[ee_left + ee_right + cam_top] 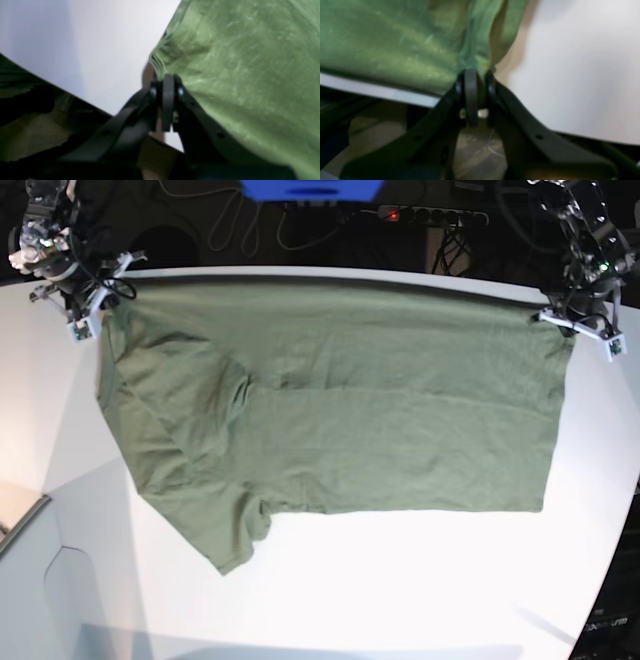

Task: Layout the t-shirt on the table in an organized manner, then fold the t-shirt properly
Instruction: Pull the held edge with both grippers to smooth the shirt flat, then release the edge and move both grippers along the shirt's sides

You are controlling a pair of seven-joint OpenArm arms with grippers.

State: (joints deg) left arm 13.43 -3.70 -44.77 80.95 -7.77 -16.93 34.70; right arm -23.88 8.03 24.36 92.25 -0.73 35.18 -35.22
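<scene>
R tool (88, 315): far-left corner of desk in base view; fingers pressed together, pinching a corner of the shirt. Wrist view (474, 75) shows cloth bunched betw. the pads, right at desk edge.
Shirt (340, 420): olive green, spread wide & mostly flat across far half of desk, long side running L-R along far edge. One sleeve sticks out toward near-left; a fold/crease w/ some wrinkles on left part, smoother to the right.
Desk (420, 580): white, curved far edge; near half bare.
Cables (250, 225): dark clutter w/ a power strip (430, 216) behind far edge.
L tool (580, 325): far-right corner in base view; closed tight, pinching the shirt's other far corner. Wrist view (168, 82) shows hem puckered at the tips, blurry.
</scene>
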